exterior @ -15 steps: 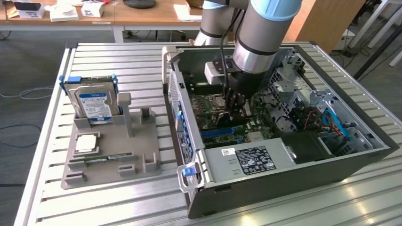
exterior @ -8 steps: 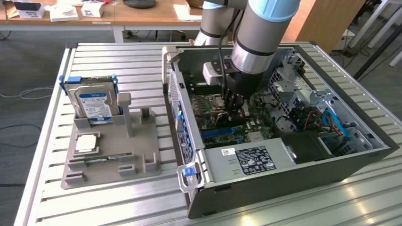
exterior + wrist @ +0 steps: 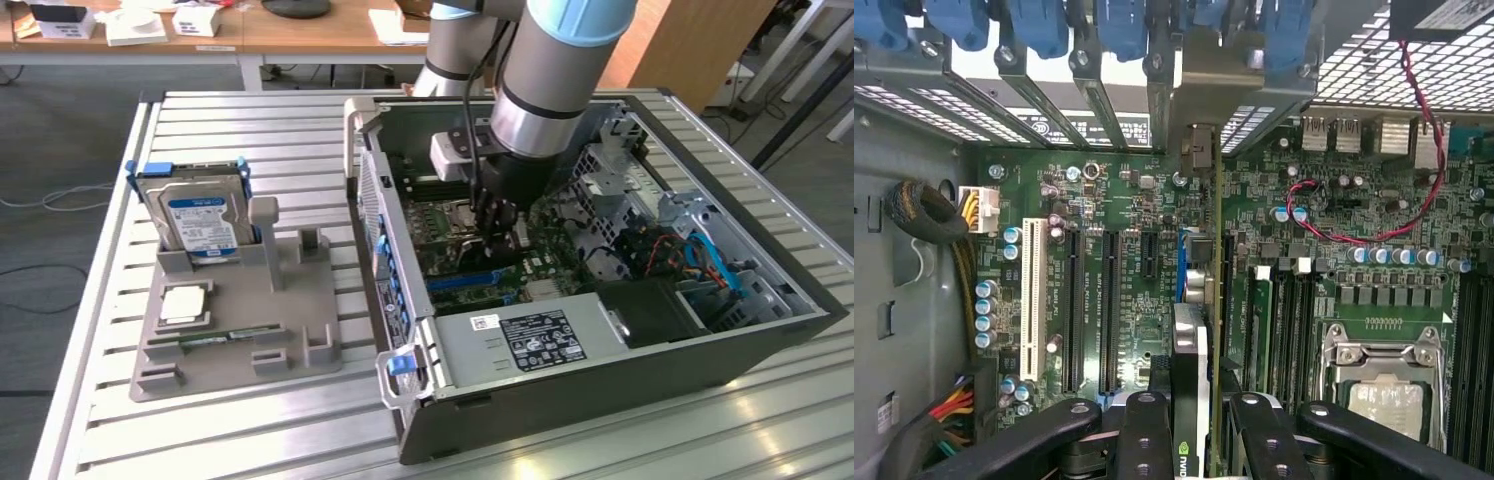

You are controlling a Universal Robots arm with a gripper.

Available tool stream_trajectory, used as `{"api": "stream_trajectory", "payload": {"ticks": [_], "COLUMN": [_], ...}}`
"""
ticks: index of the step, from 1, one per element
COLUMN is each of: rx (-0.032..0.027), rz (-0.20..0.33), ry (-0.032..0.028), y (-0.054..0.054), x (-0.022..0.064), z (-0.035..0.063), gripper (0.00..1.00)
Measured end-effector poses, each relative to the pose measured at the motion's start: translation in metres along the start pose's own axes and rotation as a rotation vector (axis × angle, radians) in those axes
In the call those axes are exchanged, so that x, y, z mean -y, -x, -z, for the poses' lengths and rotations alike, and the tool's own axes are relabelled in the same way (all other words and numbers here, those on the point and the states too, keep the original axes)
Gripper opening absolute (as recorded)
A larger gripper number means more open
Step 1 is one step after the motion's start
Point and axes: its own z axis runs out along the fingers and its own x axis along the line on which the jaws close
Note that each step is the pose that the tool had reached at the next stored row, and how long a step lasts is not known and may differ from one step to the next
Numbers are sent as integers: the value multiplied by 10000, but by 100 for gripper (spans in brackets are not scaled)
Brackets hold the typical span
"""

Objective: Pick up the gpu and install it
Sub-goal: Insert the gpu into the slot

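The gpu appears edge-on in the wrist view, a thin card with a black cooler and a green board edge. It runs between my two black fingers toward the case's rear slot openings. My gripper is shut on the gpu. In the exterior view my gripper reaches down inside the open computer case, and the gpu stands upright over the motherboard by the blue slot. I cannot tell whether the card sits in the slot.
On the exterior view's left, a grey holder carries a hard drive, a CPU and a RAM stick. Inside the case lie the power supply, cables and a drive cage. Blue slot latches line the rear.
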Motion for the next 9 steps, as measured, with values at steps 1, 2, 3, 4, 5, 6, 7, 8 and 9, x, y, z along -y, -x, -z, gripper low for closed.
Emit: {"api": "stream_trajectory", "payload": {"ticks": [1,2,3,4,5,6,7,8,9], "rx": [1,2,1,0,-1,-1,-1,0,0], "rz": [-1,-1,1,2,1,1,0,0,1], "ry": [0,0,-1,-1,0,0,-1,-1,-1], "y": [0,0,0,-1,-2,-2,-2,-3,-4], "x": [5,15,29,39,43,43,44,44,44], "z": [-1,-1,-1,-1,0,0,0,0,-1], "gripper": [27,27,27,27,27,27,27,27,27]}}
